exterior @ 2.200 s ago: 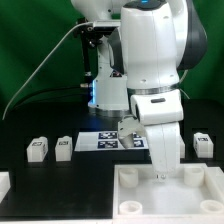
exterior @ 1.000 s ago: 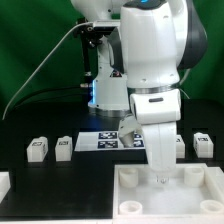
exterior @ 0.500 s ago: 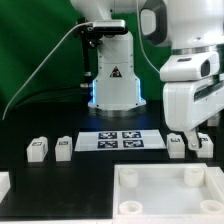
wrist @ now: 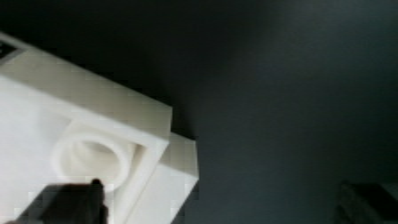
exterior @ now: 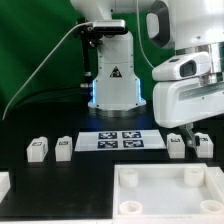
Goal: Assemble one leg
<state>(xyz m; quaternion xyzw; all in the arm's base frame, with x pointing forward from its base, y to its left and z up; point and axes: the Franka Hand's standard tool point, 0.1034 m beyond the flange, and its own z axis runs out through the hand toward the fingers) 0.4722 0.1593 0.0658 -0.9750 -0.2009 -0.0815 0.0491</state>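
Four small white legs with black-and-white tags stand on the black table: two at the exterior view's left (exterior: pixel 38 150) (exterior: pixel 64 147) and two at its right (exterior: pixel 177 146) (exterior: pixel 203 143). The large white panel with a raised rim (exterior: pixel 150 172) lies at the front. My gripper (exterior: pixel 197 129) hangs in front of the two right legs and touches neither. In the wrist view the gripper (wrist: pixel 214 205) is open and empty. One dark fingertip (wrist: pixel 64 204) shows over a corner of the panel (wrist: pixel 54 110) with its round socket (wrist: pixel 96 160).
The marker board (exterior: pixel 120 141) lies flat between the two pairs of legs. The arm's base (exterior: pixel 112 75) stands behind it. Another white part shows at the front left edge (exterior: pixel 4 183). A green backdrop closes the back.
The arm has lifted off the panel and swung to the exterior view's right. It now hangs in front of the right pair of legs, higher than before.
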